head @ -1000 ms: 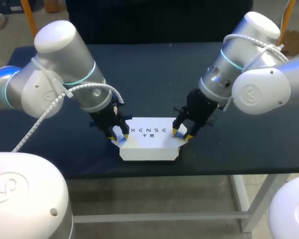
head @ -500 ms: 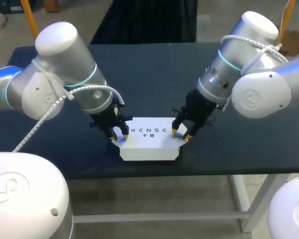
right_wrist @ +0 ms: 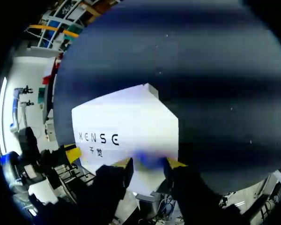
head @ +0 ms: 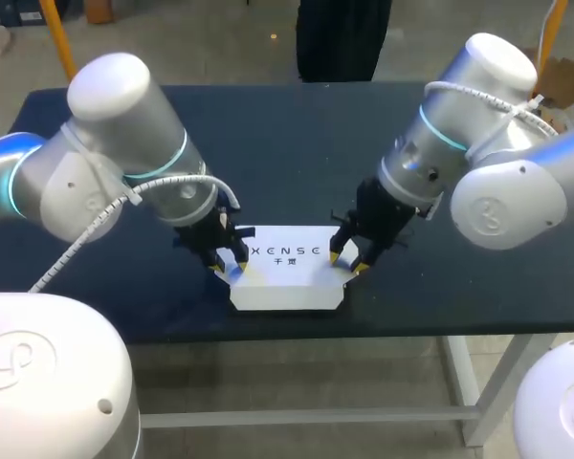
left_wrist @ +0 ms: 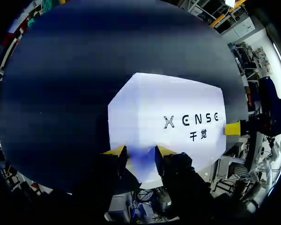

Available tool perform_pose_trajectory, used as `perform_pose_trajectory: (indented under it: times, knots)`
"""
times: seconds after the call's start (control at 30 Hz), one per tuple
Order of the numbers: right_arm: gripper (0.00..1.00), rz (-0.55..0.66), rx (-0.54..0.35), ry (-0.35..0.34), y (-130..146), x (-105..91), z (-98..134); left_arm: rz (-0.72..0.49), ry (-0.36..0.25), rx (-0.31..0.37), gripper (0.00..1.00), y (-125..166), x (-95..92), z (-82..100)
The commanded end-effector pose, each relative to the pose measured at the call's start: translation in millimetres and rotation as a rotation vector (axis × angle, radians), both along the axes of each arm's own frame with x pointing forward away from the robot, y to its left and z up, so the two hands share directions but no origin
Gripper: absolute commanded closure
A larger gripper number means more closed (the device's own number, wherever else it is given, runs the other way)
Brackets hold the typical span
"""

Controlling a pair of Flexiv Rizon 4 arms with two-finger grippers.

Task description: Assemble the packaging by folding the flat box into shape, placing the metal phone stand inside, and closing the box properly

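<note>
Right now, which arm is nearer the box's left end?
Left. The left arm's fingers are at the left end of the box; the right arm's fingers are at its opposite, right end.

Count taken from the head view and checked against both wrist views.

- 1 box (head: 287, 277), white.
- 1 table (head: 297, 143), dark-topped.
- 2 arms: left arm (head: 105, 163) and right arm (head: 478, 143).
- 2 grippers, one per arm: left gripper (head: 231, 268) and right gripper (head: 349, 260).
- 4 yellow tips (left_wrist: 115, 150) in all, 2 per gripper. Each wrist view shows its own pair, plus 1 tip of the other gripper across the box.
- 2 cable hoses (head: 77, 239), white and ribbed, one along each arm.
- 2 lines of print (head: 285, 251) on the box top.
</note>
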State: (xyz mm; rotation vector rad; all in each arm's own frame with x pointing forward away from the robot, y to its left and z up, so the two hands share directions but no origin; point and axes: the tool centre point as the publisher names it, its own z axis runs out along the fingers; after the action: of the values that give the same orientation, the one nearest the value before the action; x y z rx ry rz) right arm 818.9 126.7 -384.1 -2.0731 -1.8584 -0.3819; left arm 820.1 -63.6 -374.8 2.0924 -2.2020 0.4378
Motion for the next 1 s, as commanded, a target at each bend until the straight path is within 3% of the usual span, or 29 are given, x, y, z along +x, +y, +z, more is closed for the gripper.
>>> perform_pose_trajectory:
  times: [0.03, 0.53, 0.83, 1.0]
  knots:
    - [0.51, -0.011, 0.001, -0.037, 0.2, -4.7, -6.9, 0.003, -0.019, 0.006, 0.55, -3.4, -3.5, -5.1]
    - [0.52, -0.005, 0.064, -0.068, 2.6, 0.7, -12.3, -0.021, -0.062, -0.024, 0.55, -4.1, -3.8, -8.6]
    - [0.52, -0.005, 0.128, -0.083, 3.5, 4.9, -13.8, -0.025, -0.085, -0.088, 0.53, -3.1, -3.4, -11.4]
    - [0.53, -0.005, 0.161, -0.078, 2.8, 7.8, -16.5, -0.039, -0.095, -0.162, 0.55, 2.3, -0.8, -13.7]
